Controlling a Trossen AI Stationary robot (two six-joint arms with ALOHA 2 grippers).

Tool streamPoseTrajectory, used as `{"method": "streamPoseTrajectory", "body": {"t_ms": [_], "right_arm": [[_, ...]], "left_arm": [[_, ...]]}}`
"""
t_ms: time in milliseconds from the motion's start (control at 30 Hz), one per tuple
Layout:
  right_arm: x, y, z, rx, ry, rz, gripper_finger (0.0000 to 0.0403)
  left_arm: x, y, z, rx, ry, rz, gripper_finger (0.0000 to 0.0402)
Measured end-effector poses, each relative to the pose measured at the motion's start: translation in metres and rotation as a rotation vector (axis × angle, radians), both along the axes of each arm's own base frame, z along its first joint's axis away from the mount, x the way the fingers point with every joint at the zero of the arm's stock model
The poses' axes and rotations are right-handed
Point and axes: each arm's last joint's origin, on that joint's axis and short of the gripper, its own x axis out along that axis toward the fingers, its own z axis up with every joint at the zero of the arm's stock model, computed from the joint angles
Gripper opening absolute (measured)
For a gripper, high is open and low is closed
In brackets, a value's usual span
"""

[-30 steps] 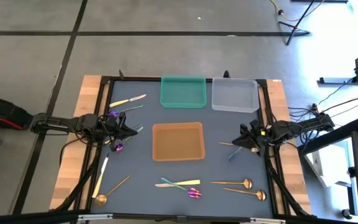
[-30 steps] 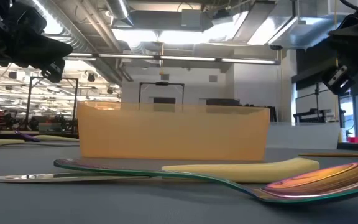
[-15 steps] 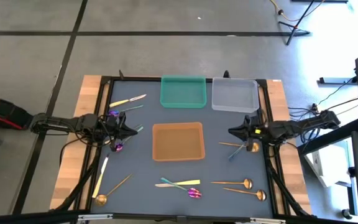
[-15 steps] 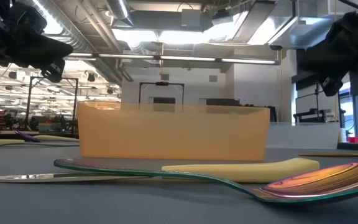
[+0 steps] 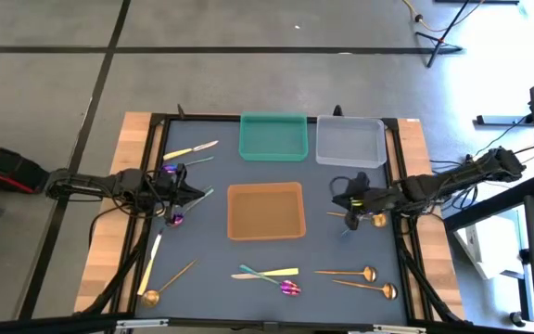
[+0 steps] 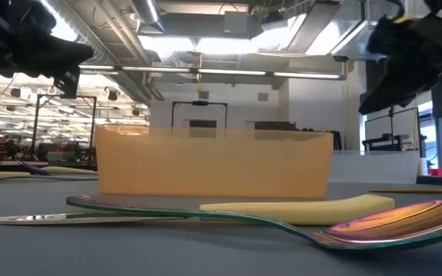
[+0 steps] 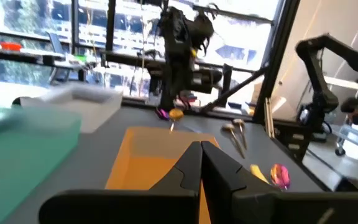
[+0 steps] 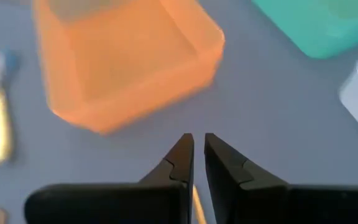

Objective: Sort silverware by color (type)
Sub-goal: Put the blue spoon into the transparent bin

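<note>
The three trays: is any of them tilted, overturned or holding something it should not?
Nothing stands out. The green tray, clear tray and orange tray all sit flat and squarely on the table, and none holds anything. The silverware lies scattered around them, not yet sorted.

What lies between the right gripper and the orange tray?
Mostly bare grey mat. In the high view, the right gripper sits just right of the orange tray, with the end of a gold handle in that stretch.
</note>
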Motion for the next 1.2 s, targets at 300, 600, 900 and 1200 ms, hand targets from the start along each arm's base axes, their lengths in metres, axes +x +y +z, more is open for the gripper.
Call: {"method": "streamPoseTrajectory", "body": {"t_ms": [300, 600, 900, 1200], "right_arm": [[0.022, 0.007, -0.010, -0.130, 0.293, 0.068, 0.0032], [0.010, 0.003, -0.028, -0.064, 0.542, -0.032, 0.0049], [0.007, 0.001, -0.031, 0.054, 0.626, 0.013, 0.0145], [0.006, 0.000, -0.031, 0.234, 0.682, 0.131, 0.0152]], "left_arm": [[-0.001, 0.004, 0.017, 0.083, -0.162, 0.135, 0.0002], [0.007, 0.003, 0.014, 0.116, -0.119, 0.150, 0.0002], [0.018, 0.003, 0.001, 0.091, 0.018, 0.161, 0.0002], [0.024, 0.002, -0.008, 0.000, 0.099, 0.146, 0.0002]]}}
